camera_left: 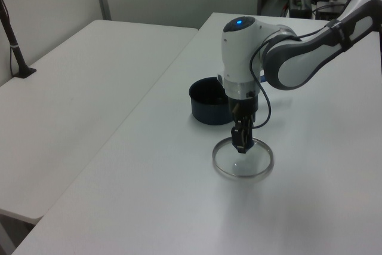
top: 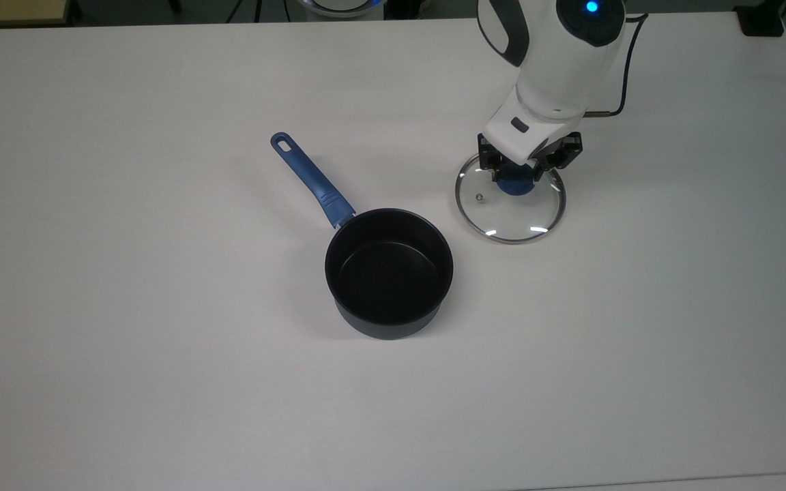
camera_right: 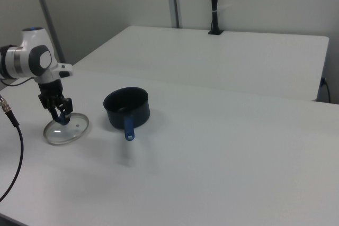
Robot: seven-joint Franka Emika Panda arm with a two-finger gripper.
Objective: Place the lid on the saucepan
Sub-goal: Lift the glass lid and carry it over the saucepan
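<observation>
While pincer (top: 520, 172) grips lid (top: 510, 208), saucepan (top: 389, 271) stands apart.

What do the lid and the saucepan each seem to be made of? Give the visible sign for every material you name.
The lid: clear glass, since the white table shows through it, with a shiny metal-looking rim that catches the light. Its blue knob looks matt, probably plastic.
The saucepan: dark, dull body and interior, likely coated metal, though the look leaves that open. Its blue handle appears matt, plastic-like.
</observation>
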